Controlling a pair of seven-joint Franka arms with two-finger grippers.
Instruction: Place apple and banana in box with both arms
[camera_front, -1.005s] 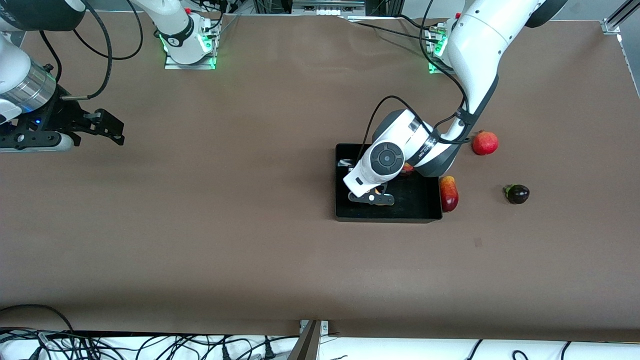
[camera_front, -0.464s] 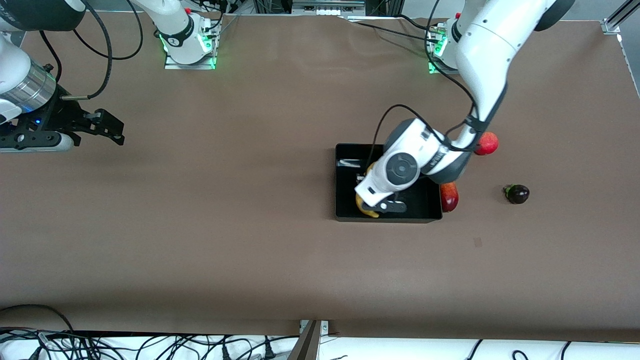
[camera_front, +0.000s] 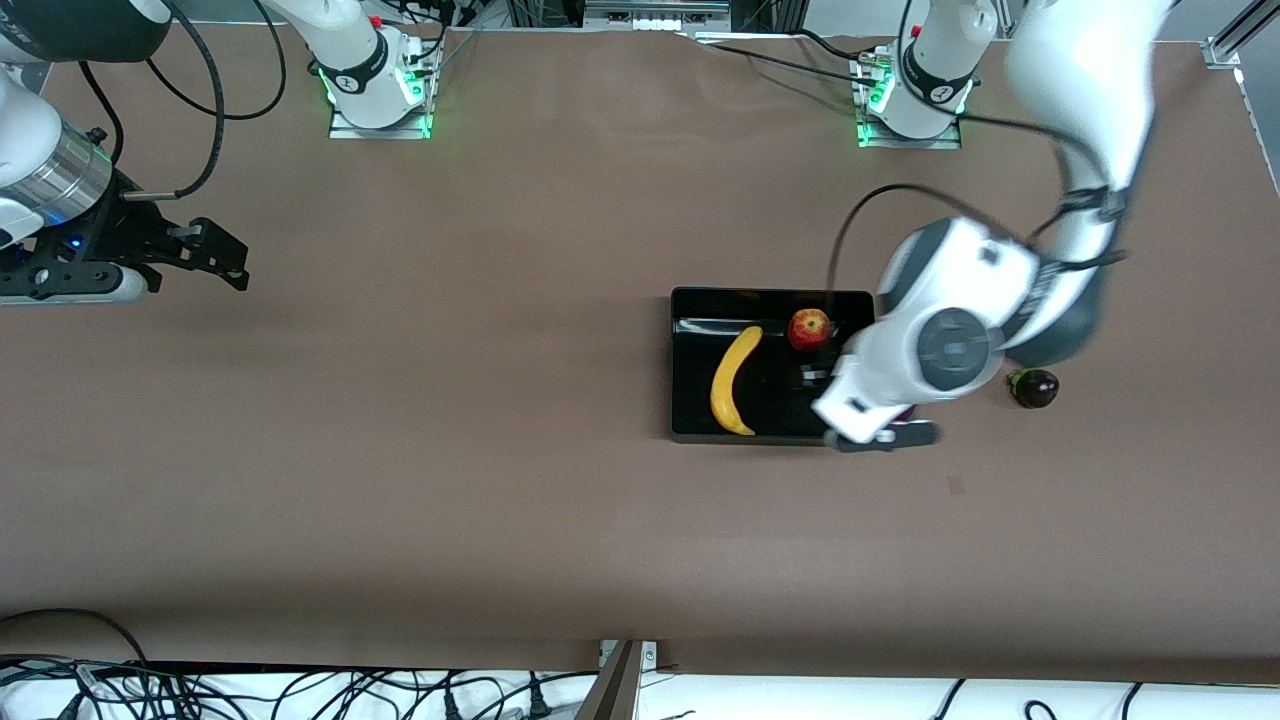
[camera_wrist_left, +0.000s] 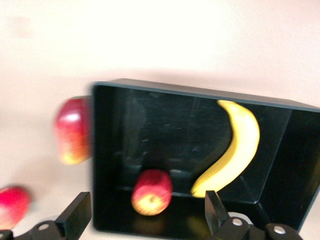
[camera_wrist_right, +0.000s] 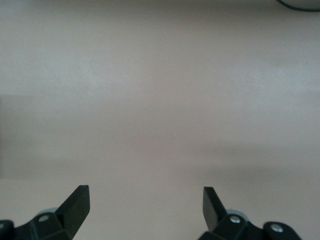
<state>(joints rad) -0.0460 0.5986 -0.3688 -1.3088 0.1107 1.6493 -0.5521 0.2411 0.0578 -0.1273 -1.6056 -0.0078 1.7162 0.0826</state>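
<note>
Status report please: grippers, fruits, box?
Left gripper open, empty, over box edge. Right gripper open, waiting over bare table. Banana and apple lie in box. Nothing blocking.

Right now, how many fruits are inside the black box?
2. The banana lies in the box; the apple sits beside it, toward the left arm's end. None seem hidden.

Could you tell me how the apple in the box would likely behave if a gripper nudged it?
The apple is round, so it would probably roll. The glossy floor of the box may let it slide, though the walls should stop it. It lies apart from the banana.
</note>
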